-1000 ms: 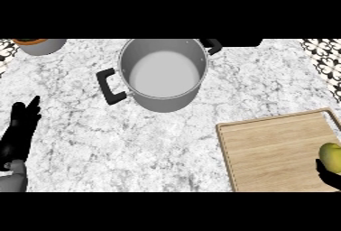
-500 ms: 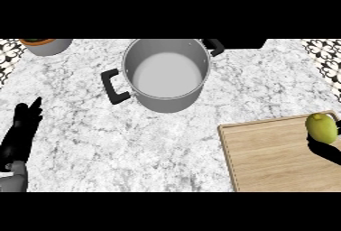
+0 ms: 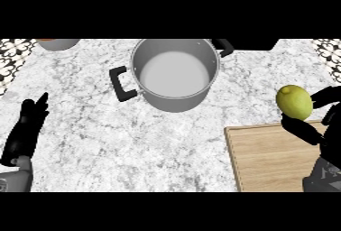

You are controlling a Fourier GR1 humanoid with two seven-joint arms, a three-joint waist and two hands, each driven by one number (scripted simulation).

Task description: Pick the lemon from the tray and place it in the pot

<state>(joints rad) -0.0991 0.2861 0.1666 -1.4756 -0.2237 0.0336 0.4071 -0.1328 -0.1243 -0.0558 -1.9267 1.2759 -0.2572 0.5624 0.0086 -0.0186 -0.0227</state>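
The lemon (image 3: pixel 294 102) is yellow-green and sits at about 3 o'clock in the view. The right hand (image 3: pixel 318 131) holds it, with black fingers curled around its right side and under it. The lemon is up off the tray (image 3: pixel 266 158), just past the tray's far edge, over the marble counter (image 3: pixel 133 140).

The tray is a light wooden board at about 5 o'clock. The right hand covers part of its right side.

The pot (image 3: pixel 174 74) is big, round and grey, and it sits at about 12 o'clock. It has black handles, one (image 3: pixel 122 84) on its left side and one (image 3: pixel 223 46) at its upper right. The inside of the pot looks bare and pale. The pot is to the upper left of the lemon, and they are well apart.

The left hand (image 3: pixel 28 128) rests at about 8 o'clock, near the left edge. Its fingers are straight and point up, and it holds nothing.

A small part of a bowl (image 3: pixel 58 43) shows at about 11 o'clock, at the far edge of the counter.
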